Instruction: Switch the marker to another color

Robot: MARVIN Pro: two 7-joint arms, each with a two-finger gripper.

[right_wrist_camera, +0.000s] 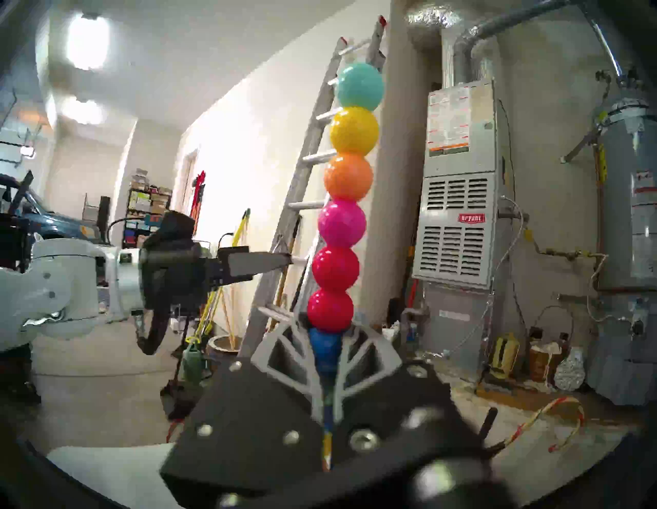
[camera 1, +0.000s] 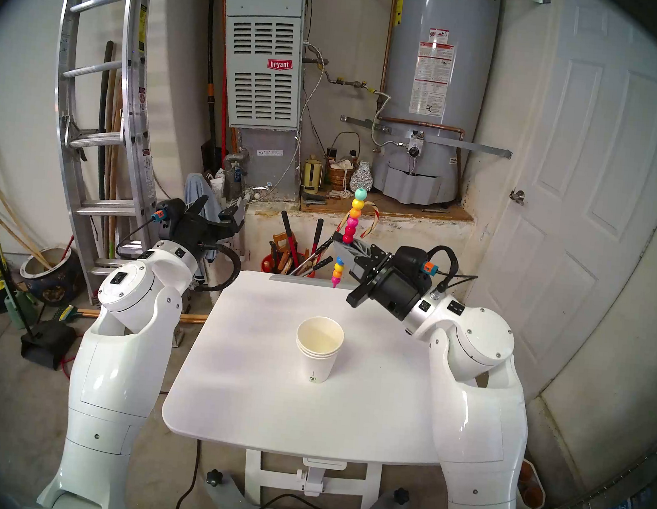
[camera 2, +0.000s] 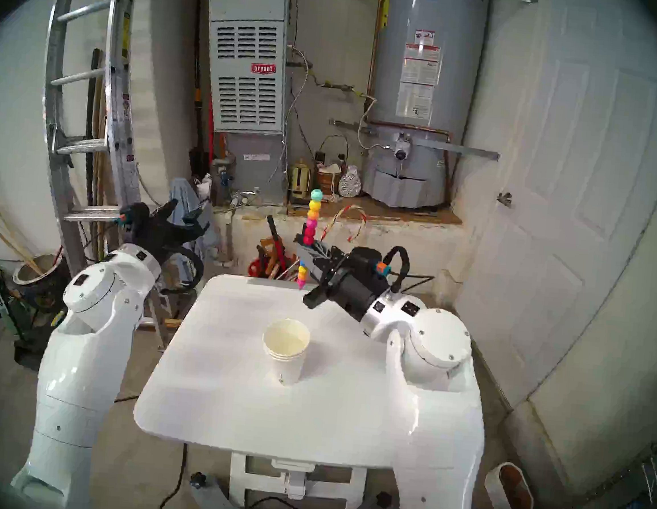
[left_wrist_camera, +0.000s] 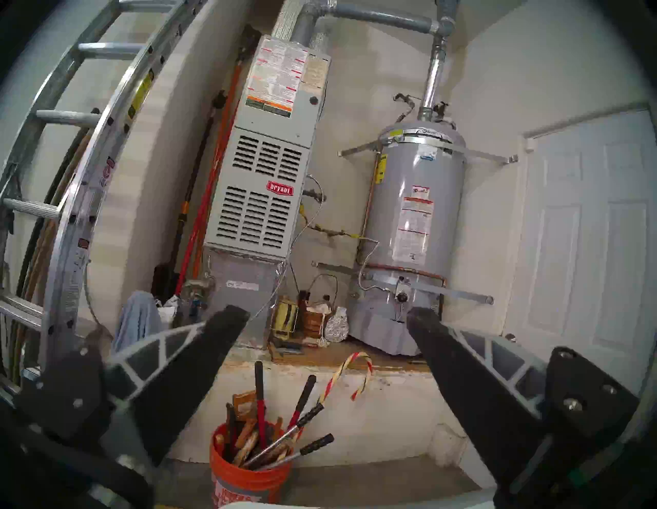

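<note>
Rainbow-beaded marker [camera 1: 351,226] is standing upright, clenched in the right tool [camera 1: 342,249] above the far bench [camera 1: 266,401] edge; the left tool [left_wrist_camera: 327,316] is gaping empty.

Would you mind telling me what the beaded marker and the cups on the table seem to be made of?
The marker: probably glossy plastic, since its coloured beads carry bright highlights. The cups: likely matte paper, a nested white stack with thin rolled rims and a small printed mark.
</note>
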